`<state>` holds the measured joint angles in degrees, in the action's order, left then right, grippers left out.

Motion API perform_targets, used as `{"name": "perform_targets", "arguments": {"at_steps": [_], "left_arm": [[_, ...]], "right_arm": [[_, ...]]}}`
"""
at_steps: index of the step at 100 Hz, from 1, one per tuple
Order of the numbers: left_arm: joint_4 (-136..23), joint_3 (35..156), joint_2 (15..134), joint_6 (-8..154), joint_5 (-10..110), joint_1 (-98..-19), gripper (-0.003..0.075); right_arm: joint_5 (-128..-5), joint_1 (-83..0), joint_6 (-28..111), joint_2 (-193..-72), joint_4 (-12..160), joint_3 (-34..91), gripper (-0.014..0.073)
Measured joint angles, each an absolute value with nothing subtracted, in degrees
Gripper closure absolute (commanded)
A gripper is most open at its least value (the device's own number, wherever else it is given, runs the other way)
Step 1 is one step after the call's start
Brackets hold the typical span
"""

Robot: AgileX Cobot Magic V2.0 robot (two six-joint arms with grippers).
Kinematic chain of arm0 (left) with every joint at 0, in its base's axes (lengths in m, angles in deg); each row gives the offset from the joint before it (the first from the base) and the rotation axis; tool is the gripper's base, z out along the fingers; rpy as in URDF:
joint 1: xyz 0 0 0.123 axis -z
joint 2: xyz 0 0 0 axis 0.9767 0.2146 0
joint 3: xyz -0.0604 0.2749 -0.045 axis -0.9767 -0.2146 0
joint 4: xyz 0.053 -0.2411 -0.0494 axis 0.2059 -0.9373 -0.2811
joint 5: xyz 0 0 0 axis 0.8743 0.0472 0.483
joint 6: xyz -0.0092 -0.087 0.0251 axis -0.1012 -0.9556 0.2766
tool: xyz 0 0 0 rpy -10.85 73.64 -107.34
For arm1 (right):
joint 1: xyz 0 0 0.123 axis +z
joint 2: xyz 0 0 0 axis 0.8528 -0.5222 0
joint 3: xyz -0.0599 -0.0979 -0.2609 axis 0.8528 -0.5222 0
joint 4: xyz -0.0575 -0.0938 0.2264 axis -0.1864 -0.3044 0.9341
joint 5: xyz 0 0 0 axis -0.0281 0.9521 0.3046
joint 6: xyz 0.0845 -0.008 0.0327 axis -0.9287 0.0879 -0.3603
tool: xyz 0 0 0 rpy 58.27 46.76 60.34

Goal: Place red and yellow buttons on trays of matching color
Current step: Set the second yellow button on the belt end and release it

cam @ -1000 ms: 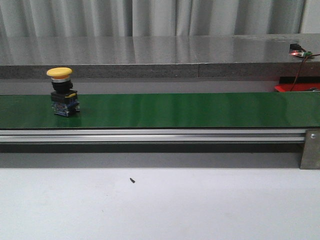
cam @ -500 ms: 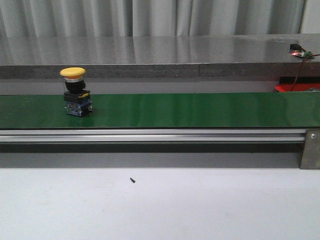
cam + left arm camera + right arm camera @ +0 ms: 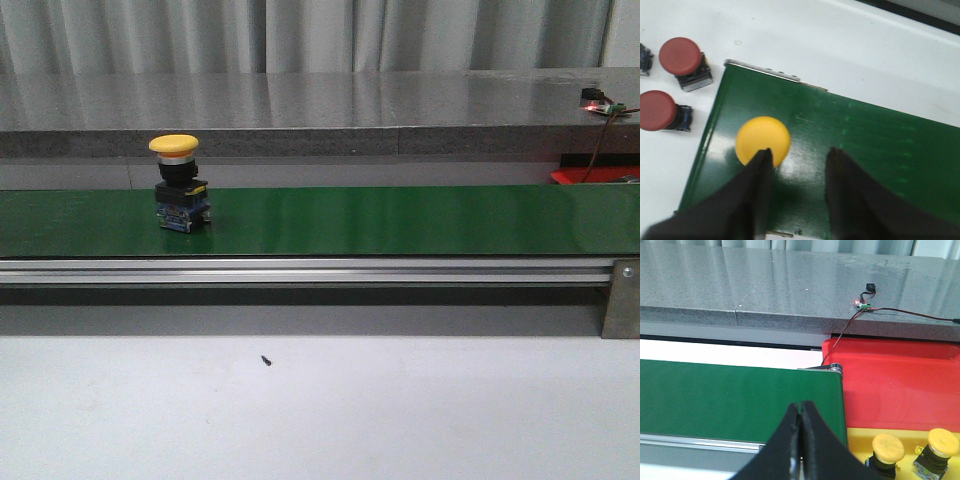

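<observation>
On the long green conveyor belt (image 3: 400,220), toward its left part in the front view, a yellow mushroom-head push button with a black and blue body (image 3: 179,185) stands upright, cap on top. Seen from the left wrist camera, another yellow cap sits on the green surface near the belt's end, and the left gripper (image 3: 799,156) hangs above it with its dark jaws spread apart and holding nothing; one fingertip (image 3: 763,155) overlaps the cap's edge in that view, though whether it touches cannot be told. Beside the belt's end, on the white bench (image 3: 850,55), lie two red mushroom-head push buttons, one (image 3: 681,61) nearer the belt corner and the other (image 3: 661,111) just beside it. From the right wrist camera, the right gripper (image 3: 801,412) has its jaws pressed together with nothing between them, hovering over the belt's other end. Past that end sit a red plastic tray (image 3: 895,385) and, next to it, a yellow plastic tray (image 3: 860,440) that holds two yellow-capped push buttons (image 3: 888,450) and (image 3: 940,445).
</observation>
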<state>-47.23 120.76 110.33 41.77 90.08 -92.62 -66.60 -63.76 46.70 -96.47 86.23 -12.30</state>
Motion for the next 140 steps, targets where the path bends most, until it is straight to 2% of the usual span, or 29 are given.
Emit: {"name": "perform_targets", "arguments": {"at_steps": [5, 40, 60, 140], "left_arm": [[-47.2, 120.8, 108.8, 41.8, 90.9, -91.4, 0.0743], [-46.1, 120.6, 101.1, 41.9, 93.7, -82.3, 0.0740], [-45.9, 114.6, 95.6, 42.0, 92.5, -78.1, 0.0740], [-45.9, 79.9, 60.7, 42.1, 79.4, -77.3, 0.0740]], "right_arm": [[-66.6, -63.8, 46.7, -96.5, 86.2, -12.3, 0.0662], [-65.5, -63.8, 46.7, -96.5, 86.3, -12.3, 0.0662], [-65.3, -63.8, 46.7, -96.5, 86.3, -12.3, 0.0662], [-64.6, -63.8, 46.7, -96.5, 86.4, -12.3, 0.0662]]}}
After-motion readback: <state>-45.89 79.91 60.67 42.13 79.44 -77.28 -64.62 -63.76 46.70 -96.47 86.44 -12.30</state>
